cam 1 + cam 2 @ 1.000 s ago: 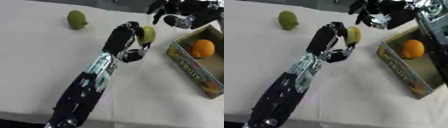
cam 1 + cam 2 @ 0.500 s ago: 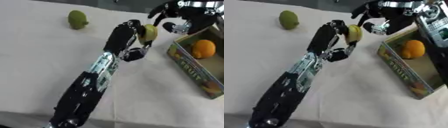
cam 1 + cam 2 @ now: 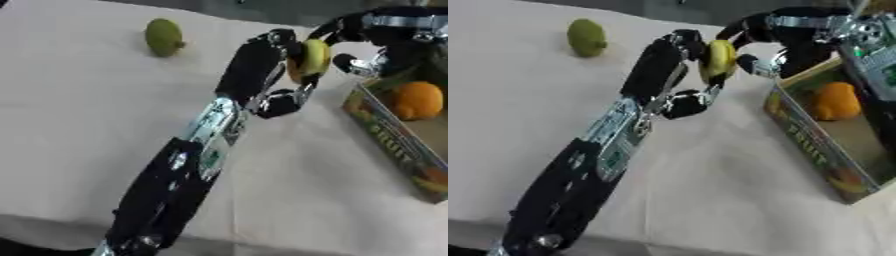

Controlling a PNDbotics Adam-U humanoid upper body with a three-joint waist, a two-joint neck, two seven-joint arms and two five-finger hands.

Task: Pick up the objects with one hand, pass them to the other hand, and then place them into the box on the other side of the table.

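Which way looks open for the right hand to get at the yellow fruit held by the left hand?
Probably yes, straight across: the right hand is already beside the yellow fruit, whose near side is bare, while the left hand grips its other side.

The left hand [image 3: 677, 60] holds a yellow fruit [image 3: 717, 60] up against the right hand's [image 3: 785, 42] open fingers [image 3: 750, 64].

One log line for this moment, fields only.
phase: handover | left hand: holds yellow fruit | right hand: at fruit | box: orange inside
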